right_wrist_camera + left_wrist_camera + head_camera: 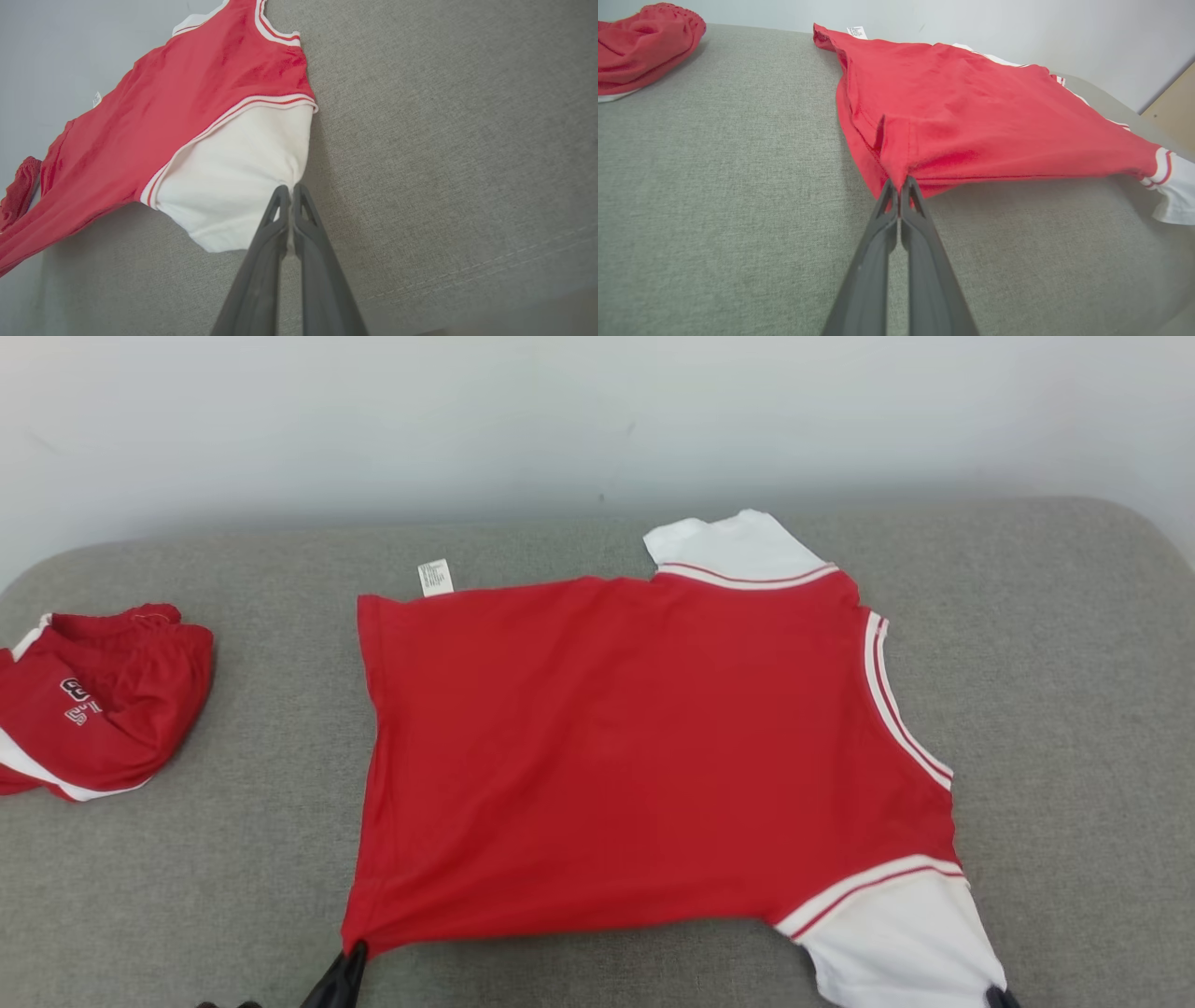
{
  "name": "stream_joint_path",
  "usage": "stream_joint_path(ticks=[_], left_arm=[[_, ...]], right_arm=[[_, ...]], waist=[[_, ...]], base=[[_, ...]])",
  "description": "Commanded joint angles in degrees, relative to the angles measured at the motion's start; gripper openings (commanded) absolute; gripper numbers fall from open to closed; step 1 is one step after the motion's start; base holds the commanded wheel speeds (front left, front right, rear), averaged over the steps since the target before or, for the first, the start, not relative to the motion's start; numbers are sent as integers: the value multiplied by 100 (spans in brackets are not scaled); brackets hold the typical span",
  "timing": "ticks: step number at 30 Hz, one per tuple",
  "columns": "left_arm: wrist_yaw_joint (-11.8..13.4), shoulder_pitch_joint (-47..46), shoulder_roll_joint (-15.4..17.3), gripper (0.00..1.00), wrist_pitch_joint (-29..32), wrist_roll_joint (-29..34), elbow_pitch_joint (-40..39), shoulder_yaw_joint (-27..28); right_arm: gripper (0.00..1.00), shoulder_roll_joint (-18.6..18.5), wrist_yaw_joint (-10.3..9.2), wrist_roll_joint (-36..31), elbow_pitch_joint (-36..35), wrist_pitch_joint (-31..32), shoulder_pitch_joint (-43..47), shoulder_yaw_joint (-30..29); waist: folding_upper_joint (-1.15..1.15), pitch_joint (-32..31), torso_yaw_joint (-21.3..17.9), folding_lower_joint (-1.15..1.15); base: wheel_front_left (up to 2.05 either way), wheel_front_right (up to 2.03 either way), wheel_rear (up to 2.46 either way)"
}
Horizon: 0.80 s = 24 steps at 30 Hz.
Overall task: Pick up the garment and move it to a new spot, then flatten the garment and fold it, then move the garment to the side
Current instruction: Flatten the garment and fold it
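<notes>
Grey woven upholstered surface (1074, 709), round-cornered, which I am looking down on; pale plain wall (597, 420) rising behind it; beige panel (1174, 116) showing beside that wall; soft even light falling

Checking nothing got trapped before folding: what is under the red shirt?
The grey cushion shows all around the red shirt and beneath its lifted near edge. The cloth lies flat, without a bulge, but whatever is beneath its middle is covered.

Left gripper (900, 185) pinched closed, right gripper (290, 190) pinched closed, long dark fingers (871, 266) pressed together
</notes>
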Motion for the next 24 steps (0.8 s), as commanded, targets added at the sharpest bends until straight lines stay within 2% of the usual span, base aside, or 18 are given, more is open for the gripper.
stream_joint_path(ticks=[1,7,11,18,24], left_arm=[[-31,120,-19,0,-18,59,20,26],[-89,218,-87,0,-18,147,60,94],[-88,202,-122,0,-18,186,146,115],[-128,23,-194,0,-18,286,211,92],[-132,-210,-198,0,-18,359,216,-73]], right_arm=[[0,39,-12,69,-96,119,204,-32],[0,114,-12,28,-446,605,729,61],[0,137,-12,24,-569,698,766,5],[0,147,-12,270,-505,513,273,18],[0,145,-12,307,-299,491,-645,-41]], waist=[[0,-125,69,1],[0,-149,125,1],[0,-76,122,1],[0,-46,141,1],[0,-130,217,1]], base=[[0,0,0],[0,0,0],[0,0,0],[0,0,0],[0,0,0]])
